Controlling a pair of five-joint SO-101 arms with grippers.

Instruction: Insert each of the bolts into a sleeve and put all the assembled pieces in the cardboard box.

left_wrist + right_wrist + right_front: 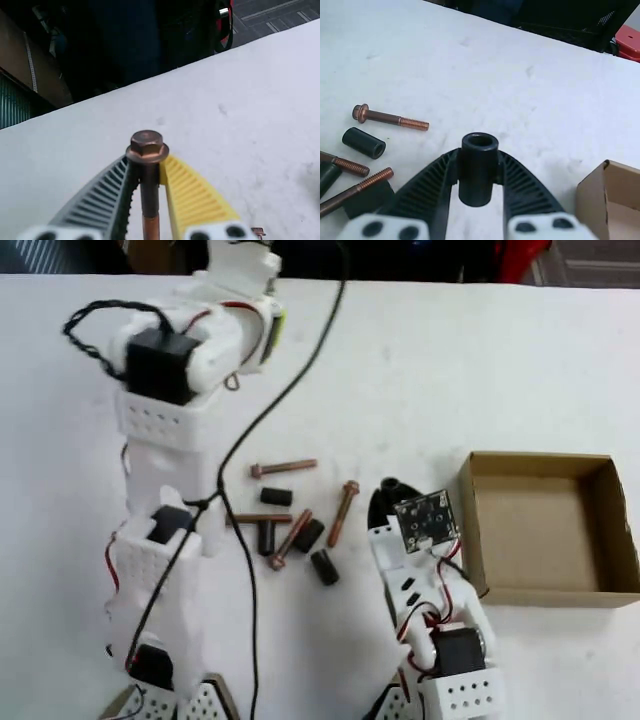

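My left gripper (148,167) is shut on a copper bolt (147,147), which stands head-up between the grey and yellow fingers, high above the far left of the table. In the high view that arm's gripper (268,325) is raised at the back left. My right gripper (478,175) is shut on a black sleeve (479,165), held upright with its bore facing up. From above, the right gripper (386,498) sits just left of the cardboard box (530,540), which has nothing in it. Loose bolts (284,469) (344,512) and black sleeves (276,497) (324,567) lie between the arms.
A black cable (262,420) runs across the table from the back edge down past the left arm. In the right wrist view a bolt (390,118) and a sleeve (363,143) lie close by, and the box corner (612,200) is near the fingers.
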